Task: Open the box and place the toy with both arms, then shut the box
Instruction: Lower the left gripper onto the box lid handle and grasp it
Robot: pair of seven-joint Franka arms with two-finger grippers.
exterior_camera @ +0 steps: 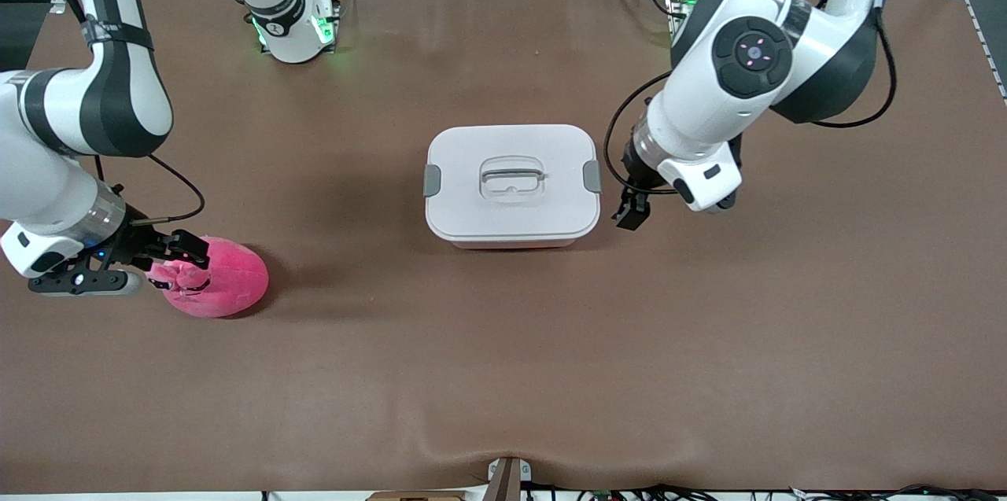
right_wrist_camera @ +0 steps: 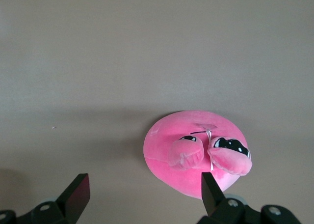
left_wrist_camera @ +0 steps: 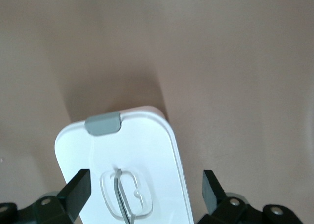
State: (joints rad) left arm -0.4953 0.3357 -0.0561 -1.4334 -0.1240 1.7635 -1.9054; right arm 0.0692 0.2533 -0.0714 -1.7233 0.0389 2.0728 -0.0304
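The box (exterior_camera: 511, 210) stands mid-table, its white lid shut, with grey latches (exterior_camera: 592, 176) at both ends and a recessed handle (exterior_camera: 511, 177). My left gripper (exterior_camera: 633, 210) is open and empty beside the box's end toward the left arm. In the left wrist view the gripper (left_wrist_camera: 144, 189) frames the lid (left_wrist_camera: 147, 150), and one latch (left_wrist_camera: 103, 124) and the handle (left_wrist_camera: 127, 194) show. The pink plush toy (exterior_camera: 224, 281) lies on the table toward the right arm's end. My right gripper (exterior_camera: 177, 263) is open well above the toy. In the right wrist view one fingertip (right_wrist_camera: 211, 189) of the gripper (right_wrist_camera: 143, 194) overlaps the toy (right_wrist_camera: 196, 153).
The brown table mat (exterior_camera: 503, 375) runs bare around the box and toy. The arm bases (exterior_camera: 295, 29) stand along the table edge farthest from the front camera. Cables hang by the left arm's wrist (exterior_camera: 621, 147).
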